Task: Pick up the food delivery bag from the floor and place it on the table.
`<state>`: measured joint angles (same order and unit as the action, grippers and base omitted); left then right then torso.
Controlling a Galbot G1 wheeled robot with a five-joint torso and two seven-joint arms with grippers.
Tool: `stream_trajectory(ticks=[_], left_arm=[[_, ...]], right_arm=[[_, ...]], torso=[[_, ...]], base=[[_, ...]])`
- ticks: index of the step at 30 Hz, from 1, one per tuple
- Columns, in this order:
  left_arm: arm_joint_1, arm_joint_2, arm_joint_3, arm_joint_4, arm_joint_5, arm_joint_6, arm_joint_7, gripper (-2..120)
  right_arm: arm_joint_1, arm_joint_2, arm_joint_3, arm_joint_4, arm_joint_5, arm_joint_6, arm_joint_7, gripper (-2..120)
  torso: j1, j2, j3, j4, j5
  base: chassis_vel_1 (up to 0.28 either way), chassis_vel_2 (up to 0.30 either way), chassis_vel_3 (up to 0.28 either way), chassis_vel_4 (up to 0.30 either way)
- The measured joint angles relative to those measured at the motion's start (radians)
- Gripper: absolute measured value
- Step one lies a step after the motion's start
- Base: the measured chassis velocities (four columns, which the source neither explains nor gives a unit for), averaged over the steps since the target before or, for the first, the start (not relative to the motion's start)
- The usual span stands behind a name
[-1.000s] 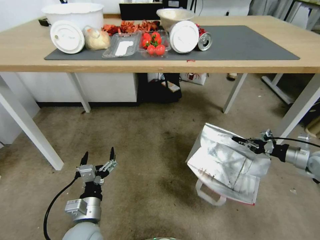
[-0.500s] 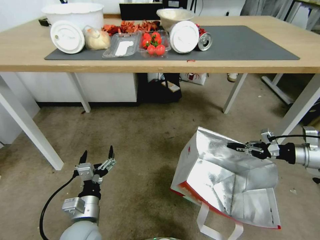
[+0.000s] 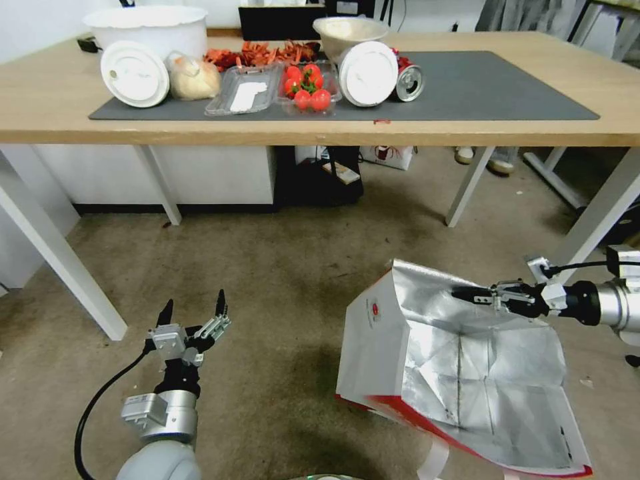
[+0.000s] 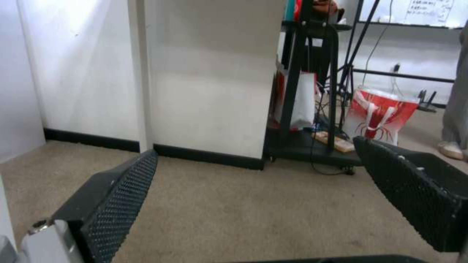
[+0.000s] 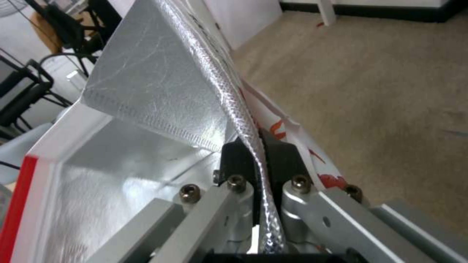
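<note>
The food delivery bag (image 3: 460,373) hangs tilted above the floor (image 3: 280,280) at the right, its open mouth turned toward me. Its crinkly foil lining shows, along with a white face bearing a small red logo (image 3: 375,309). My right gripper (image 3: 467,293) is shut on the bag's upper foil rim. In the right wrist view its jaws pinch that foil edge (image 5: 256,160), with the bag (image 5: 146,91) spreading beyond. My left gripper (image 3: 193,313) stays low at the left, open and holding nothing, its fingers (image 4: 122,193) spread over carpet. The table (image 3: 467,133) stands ahead.
On the table's grey mat (image 3: 507,87) stand white bowls, lids, a tomato box (image 3: 307,87) and a can (image 3: 409,83); the mat's right half is bare. White table legs (image 3: 470,187) stand ahead. A black rack (image 4: 312,73) and another red-white bag (image 4: 380,113) sit under the table.
The right gripper has raised the bag off the floor; it swung closer with its mouth opening toward me. The left arm has barely moved.
</note>
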<state>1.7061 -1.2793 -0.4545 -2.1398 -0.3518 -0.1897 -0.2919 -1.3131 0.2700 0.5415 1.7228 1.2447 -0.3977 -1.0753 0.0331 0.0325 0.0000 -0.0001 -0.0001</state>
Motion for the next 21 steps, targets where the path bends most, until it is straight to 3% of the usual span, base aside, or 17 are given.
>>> stream_trajectory(ticks=[21], left_arm=[[-0.011,-0.001,0.0,-0.017,-0.005,0.024,-0.003,100]], right_arm=[[-0.005,-0.005,0.003,0.026,0.033,-0.015,-0.016,0]], torso=[[0.0,0.0,0.0,-0.0001,0.0003]], base=[[0.0,0.0,0.0,0.0]])
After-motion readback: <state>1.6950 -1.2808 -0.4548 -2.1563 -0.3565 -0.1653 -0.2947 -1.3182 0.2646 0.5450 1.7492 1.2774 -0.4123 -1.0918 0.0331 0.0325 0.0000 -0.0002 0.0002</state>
